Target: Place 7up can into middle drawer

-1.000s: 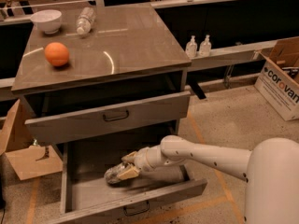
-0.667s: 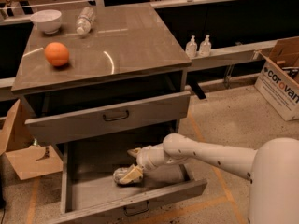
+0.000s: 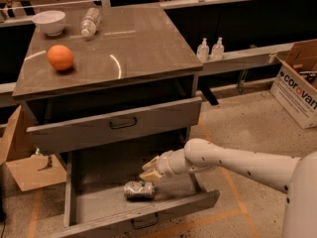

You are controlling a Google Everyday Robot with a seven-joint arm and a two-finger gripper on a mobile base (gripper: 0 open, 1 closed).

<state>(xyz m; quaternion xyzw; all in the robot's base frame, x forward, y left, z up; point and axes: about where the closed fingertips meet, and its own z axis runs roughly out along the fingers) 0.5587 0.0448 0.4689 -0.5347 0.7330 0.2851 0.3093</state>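
Cream-white tool [image 3: 150,172] hangs inside the middle drawer [image 3: 99,206], just above the 7up can [image 3: 139,189] and apart from it. It grips nothing; it is partly open, though whether it is moving, I cannot tell.

Can: thin, dented silvery metal, a cylinder lying on its side on the drawer floor, near the front wall.

Judgement: placement looks done and the step in hand is the retreat. Withdraw toward the drawer's front without nudging the can, since a round can on its side may roll. Stay below the upper drawer [image 3: 114,125] overhanging it.

Drawer: matt grey wood, shallow, dark bar handle. Above it, the smooth, glossy tabletop [image 3: 143,48] carries an orange [image 3: 60,57], a white bowl [image 3: 48,22] and a clear bottle [image 3: 90,22].
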